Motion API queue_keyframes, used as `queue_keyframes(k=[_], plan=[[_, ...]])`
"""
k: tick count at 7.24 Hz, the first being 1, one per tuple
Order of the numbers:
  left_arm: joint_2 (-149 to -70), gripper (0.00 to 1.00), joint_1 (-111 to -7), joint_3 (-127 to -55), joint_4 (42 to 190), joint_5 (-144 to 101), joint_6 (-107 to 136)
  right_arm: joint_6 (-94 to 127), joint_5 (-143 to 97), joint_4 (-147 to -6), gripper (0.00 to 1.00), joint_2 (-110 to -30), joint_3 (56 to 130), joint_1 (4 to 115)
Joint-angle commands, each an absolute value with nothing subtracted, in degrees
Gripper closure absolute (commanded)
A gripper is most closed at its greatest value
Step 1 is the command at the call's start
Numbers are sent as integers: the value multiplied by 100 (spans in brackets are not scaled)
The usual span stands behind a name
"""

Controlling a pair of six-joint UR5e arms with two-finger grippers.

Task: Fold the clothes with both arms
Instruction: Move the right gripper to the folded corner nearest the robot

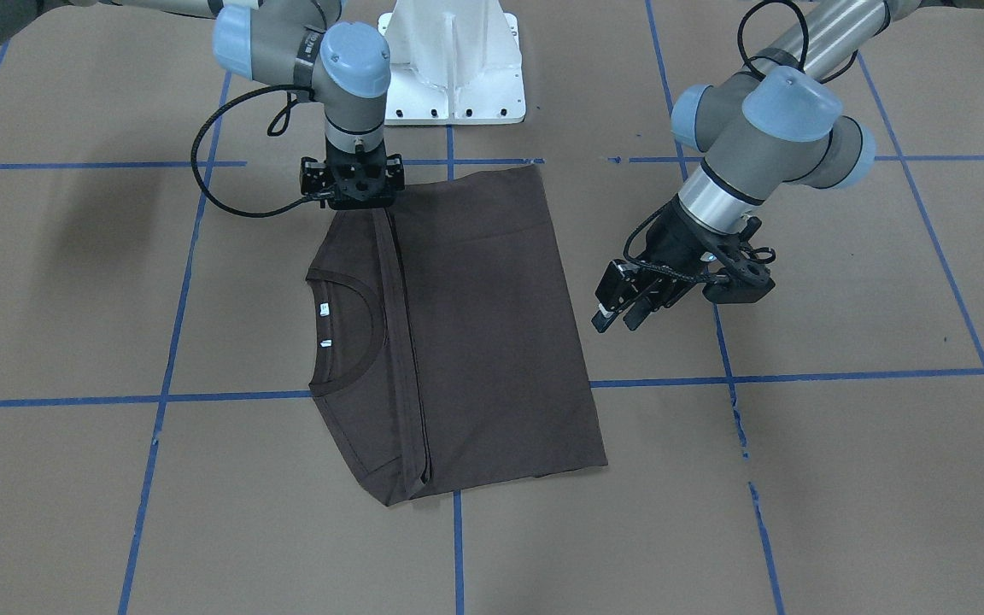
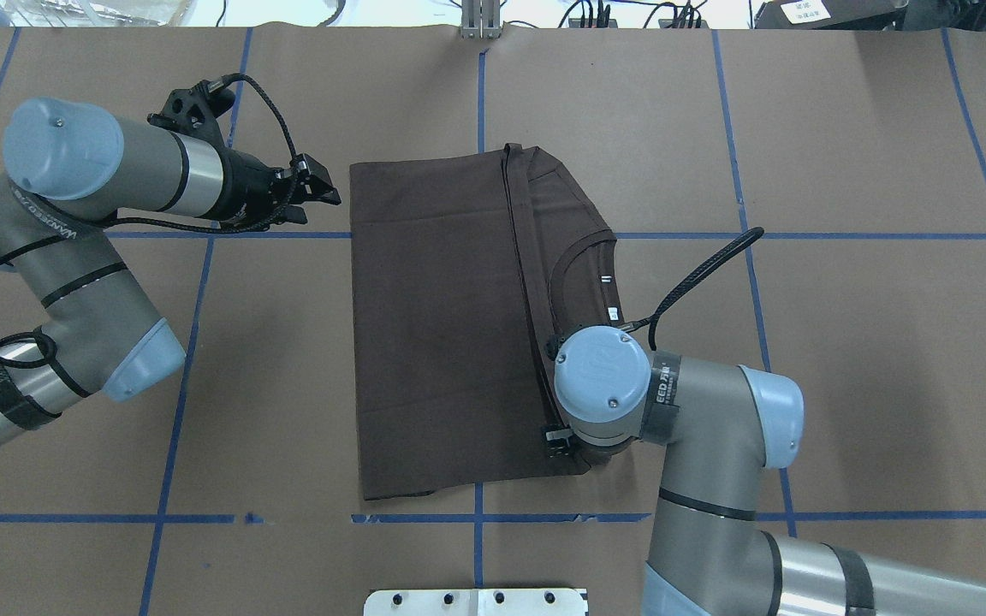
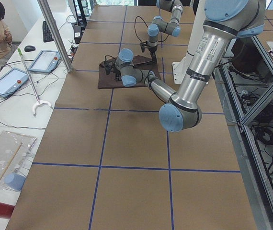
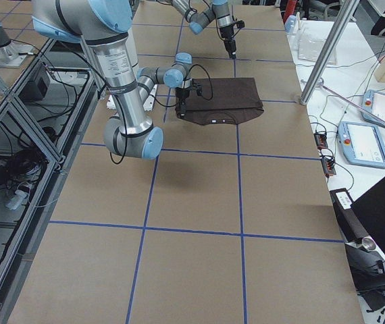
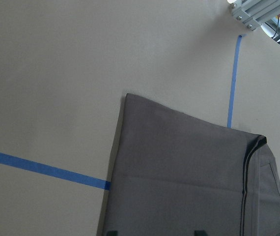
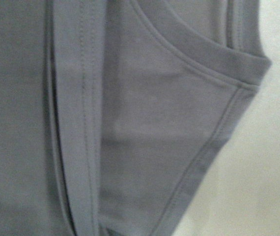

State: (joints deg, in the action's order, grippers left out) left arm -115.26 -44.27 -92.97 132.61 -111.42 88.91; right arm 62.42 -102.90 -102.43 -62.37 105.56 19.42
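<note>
Base (image 1: 453,60): white, bolted down on the robot's side of the shirt (image 1: 475,325), apart from it.
Right gripper (image 1: 354,195): pointed straight down at the shirt's near shoulder corner, at or just above the cloth; fingers hidden beneath its own body, so whether it is open or closed cannot be told.
Shirt: dark brown, laid flat on the table (image 1: 842,478); folded to a rough rectangle; a doubled edge is run across it just hemward of the collar (image 1: 379,329); collar turned to the robot's right, hem to its left; two white tags (image 1: 324,310) are seen inside the collar.
Tape (image 1: 799,376): blue grid lines, partly covered by the shirt.
Left gripper (image 1: 617,318): held tilted above the table beside the shirt's hem edge, toward its far corner; clear of the cloth; fingers spread apart, nothing held.
</note>
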Motion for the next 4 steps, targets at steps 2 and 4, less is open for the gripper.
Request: queue_keyframes(k=[2, 4], plan=[[-11505, 39, -4421, -9483, 13236, -11136, 8903, 5233, -10275, -10284, 0, -7405, 11125, 2371], [-11505, 39, -4421, -9536, 13236, -11136, 8912, 5507, -10275, -10292, 0, -6860, 11058, 2338]])
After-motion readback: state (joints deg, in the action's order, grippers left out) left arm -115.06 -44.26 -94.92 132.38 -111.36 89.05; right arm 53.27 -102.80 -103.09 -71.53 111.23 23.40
